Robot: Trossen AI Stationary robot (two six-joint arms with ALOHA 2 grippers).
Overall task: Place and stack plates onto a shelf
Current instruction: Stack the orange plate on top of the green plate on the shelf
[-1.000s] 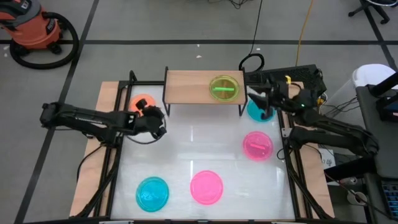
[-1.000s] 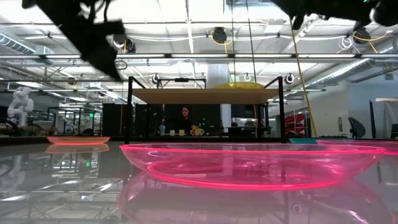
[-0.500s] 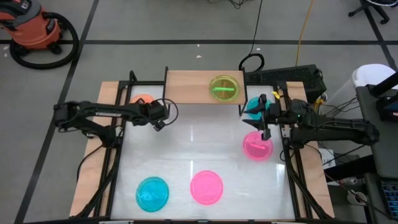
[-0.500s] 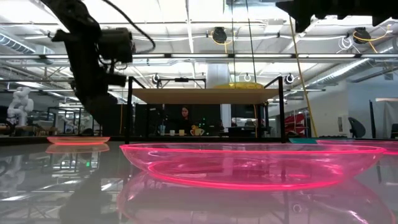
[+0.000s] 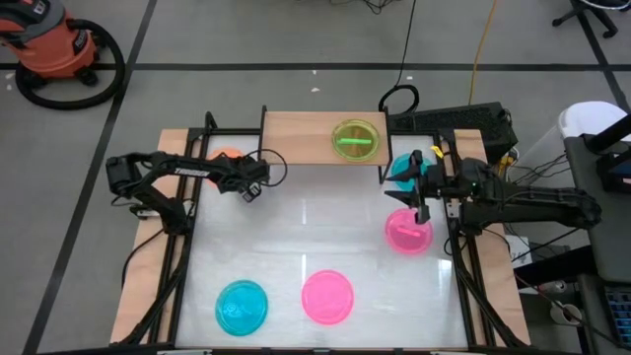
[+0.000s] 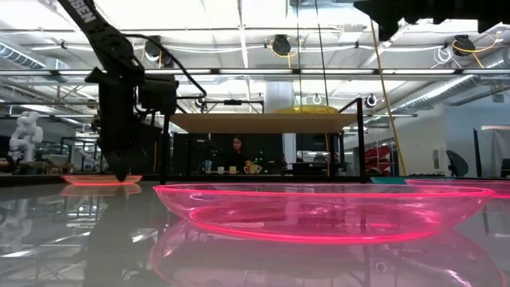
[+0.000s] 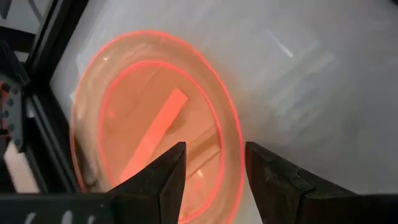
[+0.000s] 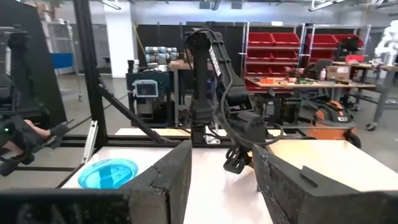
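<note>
Your left gripper [image 5: 252, 187] sits w/ fingers apart just above the orange plate [image 7: 155, 124], at the table's far-left corner beside the shelf [image 5: 320, 138]. The plate's rim lies between the fingertips [image 7: 171, 165], not clamped. L arm is folded back over the table frame, wrist pointing down. Your right gripper [image 5: 422, 187] hangs open btw the blue plate [image 5: 402, 168] and a pink plate [image 5: 407, 232]. A green plate [image 5: 357, 138] is on the shelf.

orange shop vacuum [image 5: 54, 49] | red parts bins [image 8: 292, 46] | seated person [image 6: 237, 151]
</note>
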